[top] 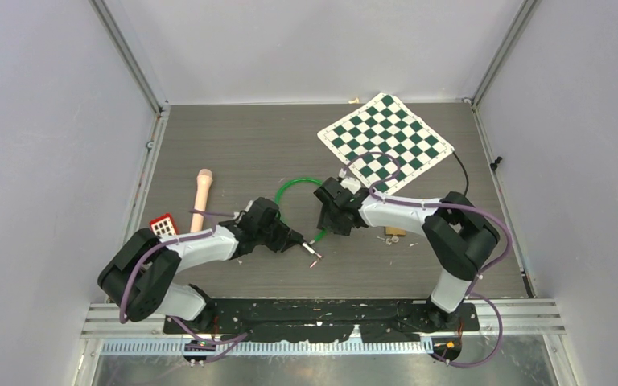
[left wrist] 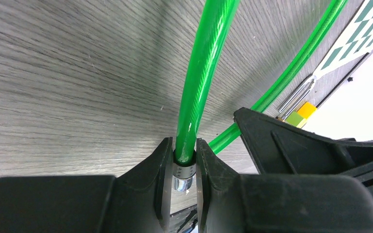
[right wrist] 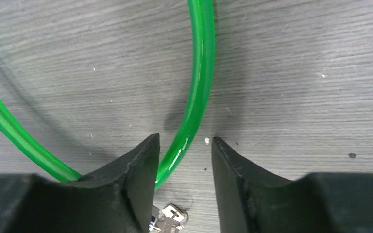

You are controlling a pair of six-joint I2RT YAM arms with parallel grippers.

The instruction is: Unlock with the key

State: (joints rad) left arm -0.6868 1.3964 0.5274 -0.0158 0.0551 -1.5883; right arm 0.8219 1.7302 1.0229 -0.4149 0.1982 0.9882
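Cable lock (top: 298, 179) well inside table (top: 233, 153) edges

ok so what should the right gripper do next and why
Probably close the right gripper on the green cable to hold the lock. It is open, straddling the green cable, with the key outside its fingers, while the left gripper clamps the cable's metal end.

Lab cell: white walls (top: 48, 121), checkerboard (top: 386, 143)

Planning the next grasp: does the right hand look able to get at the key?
Probably yes: the right hand is open with the key close by its fingers, though the cable crosses the gap.
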